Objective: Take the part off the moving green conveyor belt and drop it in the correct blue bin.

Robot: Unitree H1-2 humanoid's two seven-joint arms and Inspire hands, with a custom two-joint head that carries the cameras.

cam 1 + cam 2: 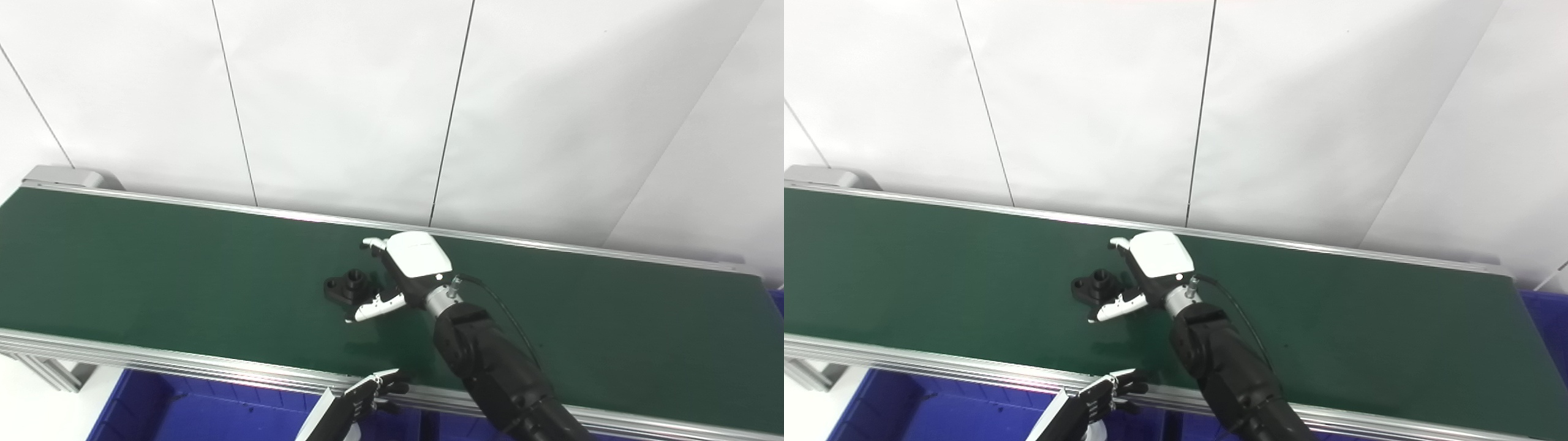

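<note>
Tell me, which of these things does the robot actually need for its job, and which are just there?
Needed for the job:
- black part
- green conveyor belt
- blue bin
- right robot hand, open beside the part

Just there:
- left robot hand, waiting at the belt's near rail
- white wall panels
- another blue bin's edge

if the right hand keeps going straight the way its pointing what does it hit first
Most likely the black part on the green belt: the right hand points left at it, open, thumb and fingers flanking it. Whether they touch is unclear.
</note>
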